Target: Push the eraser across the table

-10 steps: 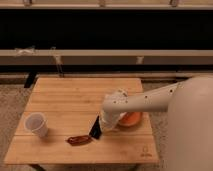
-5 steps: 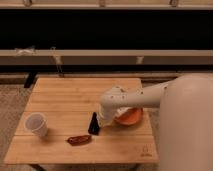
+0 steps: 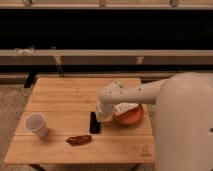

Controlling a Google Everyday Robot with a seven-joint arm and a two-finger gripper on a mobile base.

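Note:
On the light wooden table (image 3: 60,97), my white arm reaches in from the right. The gripper (image 3: 94,123) is at the arm's end, pointing down onto the tabletop at mid-front, and it is shut. The black eraser cannot be told apart from the gripper in the dark, narrow shape there; it may lie right against it. A reddish-brown oblong item (image 3: 79,140) lies just left of and in front of the gripper, apart from it.
A white cup (image 3: 37,124) stands near the table's left edge. An orange dish (image 3: 131,118) holding a small white block (image 3: 125,107) sits right of the gripper, partly behind my wrist. The table's front right corner bears a small logo (image 3: 145,150).
The dark, narrow shape at the arm's end went from tilted to upright and shifted slightly towards the back. My wrist swung a little left over the dish. Cup and brown item stayed put.

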